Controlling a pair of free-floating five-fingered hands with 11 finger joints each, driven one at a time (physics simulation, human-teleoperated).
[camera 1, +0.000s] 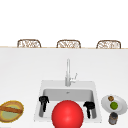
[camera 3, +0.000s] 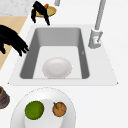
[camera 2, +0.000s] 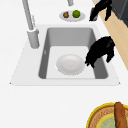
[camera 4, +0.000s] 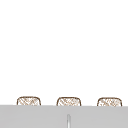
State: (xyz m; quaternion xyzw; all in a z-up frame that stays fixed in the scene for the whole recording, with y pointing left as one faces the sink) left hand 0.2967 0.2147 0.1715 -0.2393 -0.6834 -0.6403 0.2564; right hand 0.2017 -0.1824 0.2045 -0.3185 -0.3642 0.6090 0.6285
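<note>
Left hand and right hand hover over the sink – fingers relaxed, pointing down, holding nothing. A white bowl (in the basin) lies below, between them.

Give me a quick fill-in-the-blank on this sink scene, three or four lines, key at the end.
1. The white bowl lies inside the ____.
2. The plate right of the sink carries a green fruit and a ____ one.
3. In the front view, the left hand and right hand hang above the sink on either side of a ____ sphere.
4. The faucet stands at the sink's ____ edge.

Missing words: sink; brown; red; back
</note>
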